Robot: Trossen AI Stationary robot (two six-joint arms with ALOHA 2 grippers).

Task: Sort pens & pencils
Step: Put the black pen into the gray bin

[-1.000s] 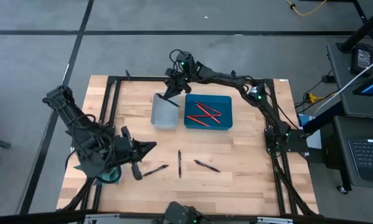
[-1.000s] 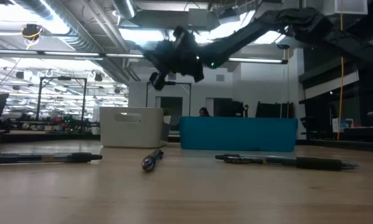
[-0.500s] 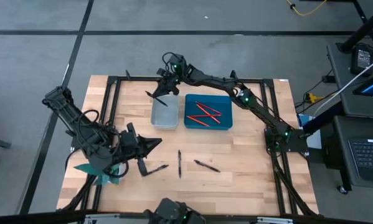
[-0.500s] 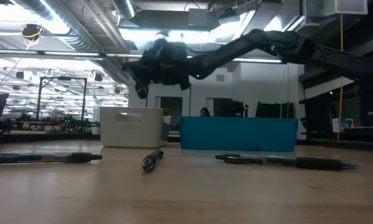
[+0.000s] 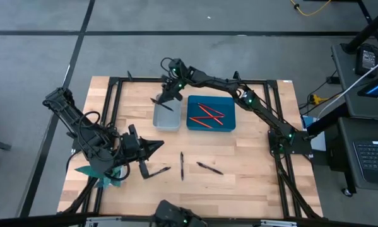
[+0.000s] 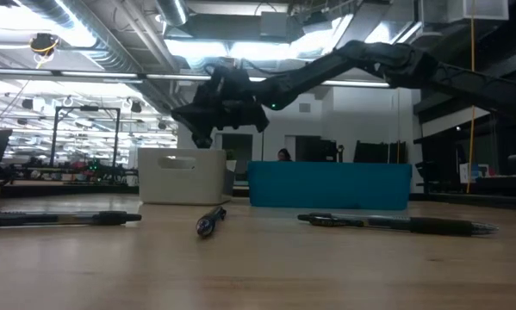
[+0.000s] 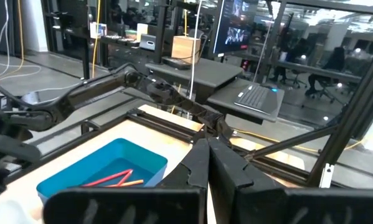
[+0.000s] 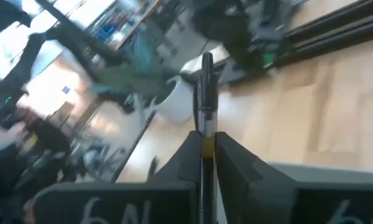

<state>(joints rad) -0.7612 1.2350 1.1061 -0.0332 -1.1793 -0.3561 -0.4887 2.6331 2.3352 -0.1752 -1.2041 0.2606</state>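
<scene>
Nearest, just below the bench's (image 5: 252,183) middle, three pens (image 5: 182,166) lie in a row; at eight o'clock the left pincer (image 5: 152,146) hovers clenched, empty. Farther, toward twelve, the right pincer (image 5: 165,101) grasps a black pen (image 8: 205,102) over the white bin (image 5: 167,114), beside the blue tray (image 5: 211,114) of red pencils (image 5: 206,115).

Three black pens (image 5: 182,166) on bare wood
</scene>
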